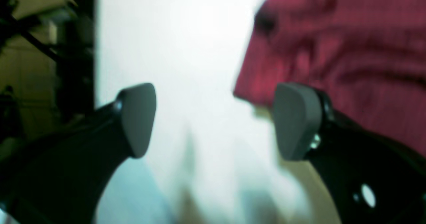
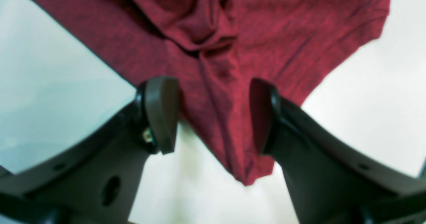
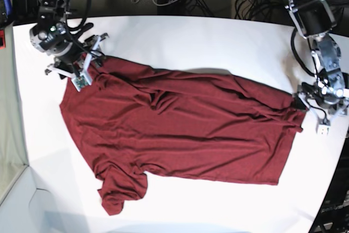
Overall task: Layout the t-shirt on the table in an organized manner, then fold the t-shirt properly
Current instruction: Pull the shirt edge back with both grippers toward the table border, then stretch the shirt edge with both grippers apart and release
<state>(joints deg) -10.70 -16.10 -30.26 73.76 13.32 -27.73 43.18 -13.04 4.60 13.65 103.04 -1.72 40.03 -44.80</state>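
Here, in the left wrist view, our left pincer (image 1: 214, 120) is standing spread over the table (image 1: 186, 51), the t-shirt (image 1: 349, 57) lying right. In the right wrist view, our right pincer (image 2: 214, 115) is gaping around a fabric fold. In the base view, the shirt is lying spread mid-table.

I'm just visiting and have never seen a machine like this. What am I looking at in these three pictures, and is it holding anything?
It is a robot with two arms working at a white table. One picture looks down from overhead; the other two come from cameras on each wrist, looking past that arm's tool. A dark red t-shirt lies spread out, still wrinkled. The left tool is open beside the shirt's edge, holding nothing. The right tool is open too, with a corner of cloth between its pads but not pinched.
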